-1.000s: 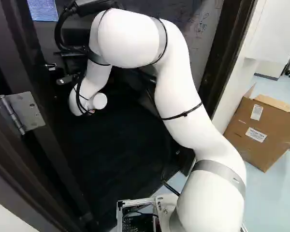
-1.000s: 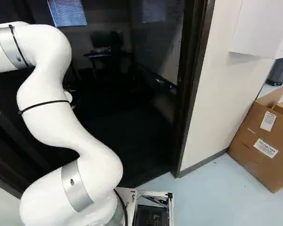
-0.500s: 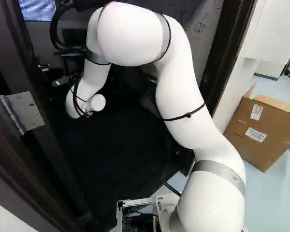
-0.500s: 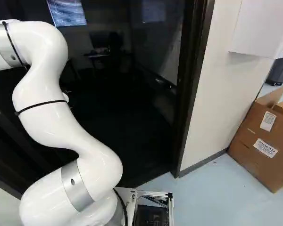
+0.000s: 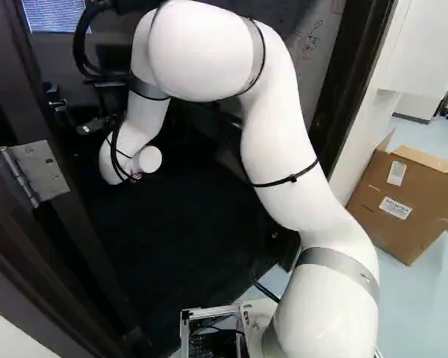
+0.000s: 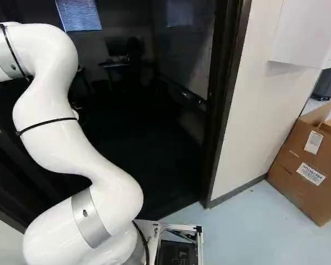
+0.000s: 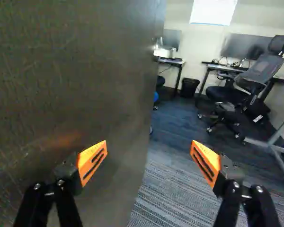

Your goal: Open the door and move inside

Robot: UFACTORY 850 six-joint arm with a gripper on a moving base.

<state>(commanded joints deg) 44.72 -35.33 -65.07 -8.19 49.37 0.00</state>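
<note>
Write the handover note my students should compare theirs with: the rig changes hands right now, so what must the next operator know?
Gripper: the gripper is open and holds nothing; one finger stands before the door's face, the other beyond its edge. Contact with the door: cannot tell.
Door: the door stands open, with an office chair visible in the room past its edge.
Done: door opened; arm reaching through the doorway.
Left: the base is not yet inside; drive it in, probably minding the door frame and door.
Outside: a cardboard box stands by the wall.
</note>
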